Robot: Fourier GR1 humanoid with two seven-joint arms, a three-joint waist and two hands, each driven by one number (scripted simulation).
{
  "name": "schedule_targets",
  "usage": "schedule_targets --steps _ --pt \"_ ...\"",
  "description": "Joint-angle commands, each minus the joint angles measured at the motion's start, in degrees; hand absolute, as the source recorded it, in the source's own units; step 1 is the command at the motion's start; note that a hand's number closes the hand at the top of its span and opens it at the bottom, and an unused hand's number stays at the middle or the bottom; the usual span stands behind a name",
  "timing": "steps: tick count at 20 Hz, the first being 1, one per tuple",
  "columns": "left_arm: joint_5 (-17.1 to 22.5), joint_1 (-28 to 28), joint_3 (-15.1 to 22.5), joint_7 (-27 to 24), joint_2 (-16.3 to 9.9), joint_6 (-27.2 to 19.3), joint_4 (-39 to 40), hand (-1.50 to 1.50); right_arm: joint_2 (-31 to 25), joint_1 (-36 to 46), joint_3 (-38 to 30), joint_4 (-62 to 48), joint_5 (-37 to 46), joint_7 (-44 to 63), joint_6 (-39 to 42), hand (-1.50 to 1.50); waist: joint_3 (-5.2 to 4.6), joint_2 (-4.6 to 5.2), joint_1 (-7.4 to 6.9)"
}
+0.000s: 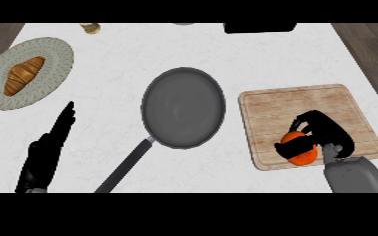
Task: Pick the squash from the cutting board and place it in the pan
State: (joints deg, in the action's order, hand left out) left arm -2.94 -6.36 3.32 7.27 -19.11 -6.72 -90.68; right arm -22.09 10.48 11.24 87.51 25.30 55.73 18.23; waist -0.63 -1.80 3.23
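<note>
The wooden cutting board [303, 125] lies flat on the white marbled tabletop [221, 45] at the right of the head view. The orange squash [297, 147] sits on the board's near edge, around the middle. The right hand [325, 132] is over that part with its black fingers curled round the squash from above and from the right, so much of the squash is hidden; whether the squash rests on the board or is raised just off it cannot be told from this angle. The grey right forearm enters from the lower right edge. The dark pan [183, 107] stands at the centre of the tabletop, just left of the board and apart from it, its bowl holding nothing and its long handle running down toward the lower left. The left hand [46, 155] shows at the lower left edge, resting with its fingers straight and pointing up and away, touching no object. A pale plate [52, 55] stands at the far left with a browned croissant [23, 75] on it. A small tan item [91, 28] lies at the far edge, too small to identify, and a black object [260, 27] sits at the far edge right of centre.
</note>
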Motion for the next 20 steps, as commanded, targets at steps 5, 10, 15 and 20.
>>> schedule_targets --steps 5,10,15,20 --pt "-0.85 0.65 -0.46 1.91 -0.48 -0.82 -1.20 0.00 -1.86 -6.09 8.40 21.25 26.33 10.38 -14.85 1.50 0.34 -0.07 1.25" --pt "-1.91 0.69 1.25 1.55 0.78 -0.97 -1.23 0.00 -3.41 -4.21 13.47 36.10 40.61 12.80 -12.38 1.50 0.41 0.60 -0.27" --pt "-2.03 1.46 1.22 -1.44 1.10 0.80 0.18 0.00 7.96 4.14 20.33 33.53 52.15 17.81 -5.98 1.50 0.54 1.69 -3.43" --pt "-2.42 0.33 1.63 1.02 0.64 1.81 -3.53 0.00 20.52 13.41 18.39 25.86 52.84 15.81 -5.49 1.50 0.58 1.77 -4.07"
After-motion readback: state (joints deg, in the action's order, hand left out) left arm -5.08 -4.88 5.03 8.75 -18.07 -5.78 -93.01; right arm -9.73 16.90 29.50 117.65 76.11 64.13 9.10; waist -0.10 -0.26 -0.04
